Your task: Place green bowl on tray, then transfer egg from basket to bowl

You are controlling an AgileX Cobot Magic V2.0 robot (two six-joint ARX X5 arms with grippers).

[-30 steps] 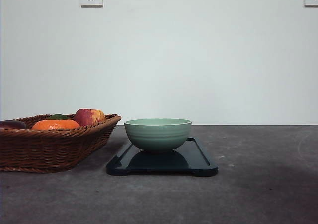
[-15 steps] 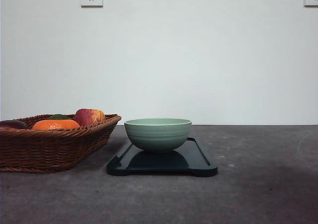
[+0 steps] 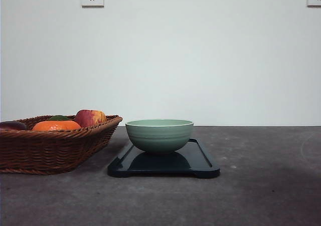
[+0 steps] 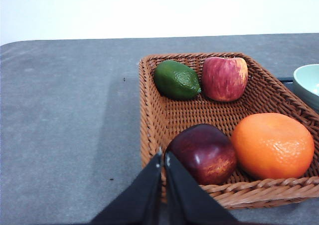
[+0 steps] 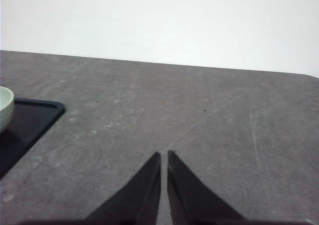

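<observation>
Fruit in the basket, seen past the left gripper

The left gripper (image 4: 163,157), fingers together, sits at the basket's (image 4: 149,130) near rim beside a dark red apple (image 4: 204,152); an orange (image 4: 271,145), lime (image 4: 177,79) and red apple (image 4: 225,78) lie inside.

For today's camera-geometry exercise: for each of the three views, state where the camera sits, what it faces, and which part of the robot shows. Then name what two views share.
Front view: low, near table height, facing the wall; green bowl on the tray, basket to the left.
Left wrist view: above the basket's near rim, looking down at the fruit; shut left gripper.
Right wrist view: over bare table beside the tray; shut right gripper.
Shared: bowl and tray appear in front and right wrist views.
</observation>
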